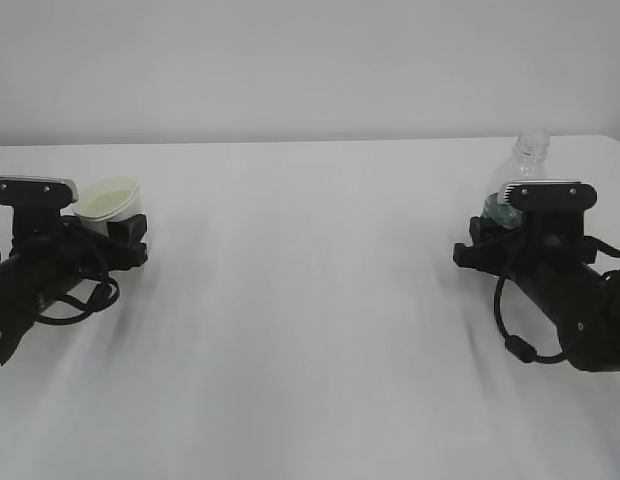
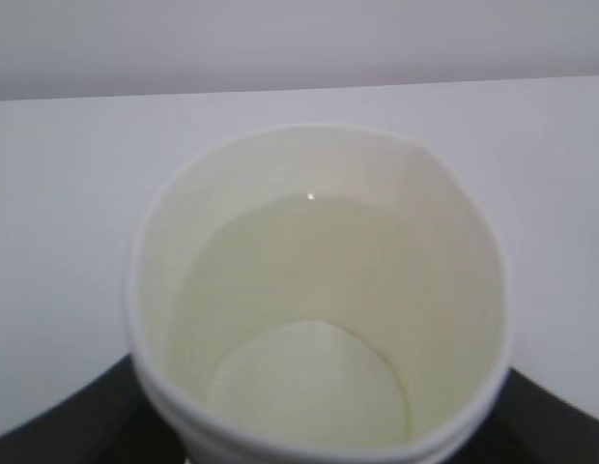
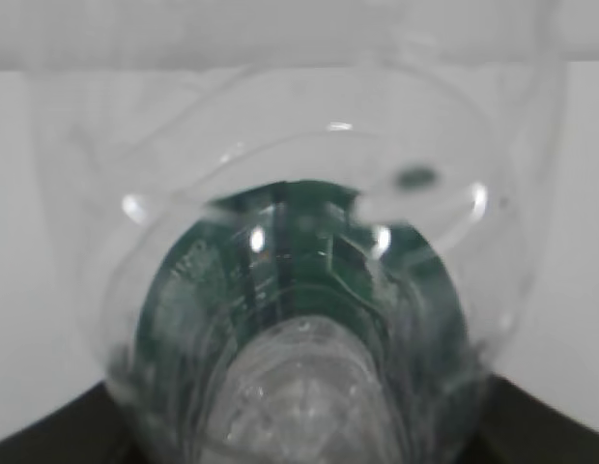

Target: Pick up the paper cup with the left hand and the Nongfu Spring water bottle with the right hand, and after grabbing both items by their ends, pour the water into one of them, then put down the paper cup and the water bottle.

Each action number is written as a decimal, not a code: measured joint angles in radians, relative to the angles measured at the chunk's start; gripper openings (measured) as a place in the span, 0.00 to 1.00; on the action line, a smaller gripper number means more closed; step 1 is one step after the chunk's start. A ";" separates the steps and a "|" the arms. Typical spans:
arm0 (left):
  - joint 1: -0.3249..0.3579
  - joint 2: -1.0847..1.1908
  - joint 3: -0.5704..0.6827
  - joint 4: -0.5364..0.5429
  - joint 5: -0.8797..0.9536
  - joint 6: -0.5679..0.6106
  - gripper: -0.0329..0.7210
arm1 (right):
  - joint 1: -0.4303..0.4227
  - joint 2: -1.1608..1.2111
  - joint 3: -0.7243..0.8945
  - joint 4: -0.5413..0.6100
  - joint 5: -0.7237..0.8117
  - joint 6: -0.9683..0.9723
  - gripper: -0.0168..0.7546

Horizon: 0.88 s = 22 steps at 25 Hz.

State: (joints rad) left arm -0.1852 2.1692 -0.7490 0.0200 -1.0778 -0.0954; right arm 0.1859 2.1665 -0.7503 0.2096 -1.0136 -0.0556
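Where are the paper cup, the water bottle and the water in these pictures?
paper cup [image 1: 108, 197], exterior view, on its pale inner wall below the rim.
water bottle [image 1: 532, 149], exterior view, on its clear threaded neck.
water [image 2: 309, 280], left wrist view, on the liquid surface inside the cup.

Paper cup [image 1: 108, 198]: lower body hidden behind the left hand [image 1: 118, 232], base unseen; bottom rim cut off in the left wrist view. Nongfu Spring water bottle [image 1: 528, 158]: only neck and shoulder clear above the right hand [image 1: 482, 240], label mostly hidden. Right wrist view blurred, lettering unreadable, fingers there cut off.
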 joint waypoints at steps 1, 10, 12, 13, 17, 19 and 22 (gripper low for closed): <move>0.000 0.000 0.000 0.000 0.000 0.000 0.67 | 0.000 0.006 -0.003 0.000 -0.012 0.002 0.56; 0.000 0.000 0.000 0.002 0.000 0.000 0.67 | 0.000 0.022 -0.006 -0.009 -0.060 0.006 0.57; 0.000 0.000 0.000 0.002 0.000 0.000 0.67 | 0.000 0.023 -0.006 -0.016 -0.087 0.006 0.61; 0.000 0.000 0.000 0.002 0.000 0.000 0.67 | 0.000 0.023 -0.006 -0.023 -0.098 0.006 0.64; 0.000 0.000 0.000 0.002 -0.001 0.000 0.67 | 0.000 0.023 -0.004 -0.029 -0.117 0.006 0.74; 0.000 0.000 0.000 0.002 -0.004 0.000 0.67 | 0.000 0.023 -0.004 -0.031 -0.120 0.006 0.77; 0.000 0.000 0.000 0.002 -0.014 0.000 0.67 | 0.000 0.023 -0.002 -0.031 -0.122 0.006 0.78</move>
State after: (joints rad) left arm -0.1852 2.1692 -0.7490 0.0222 -1.0920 -0.0954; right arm 0.1859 2.1893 -0.7527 0.1785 -1.1359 -0.0499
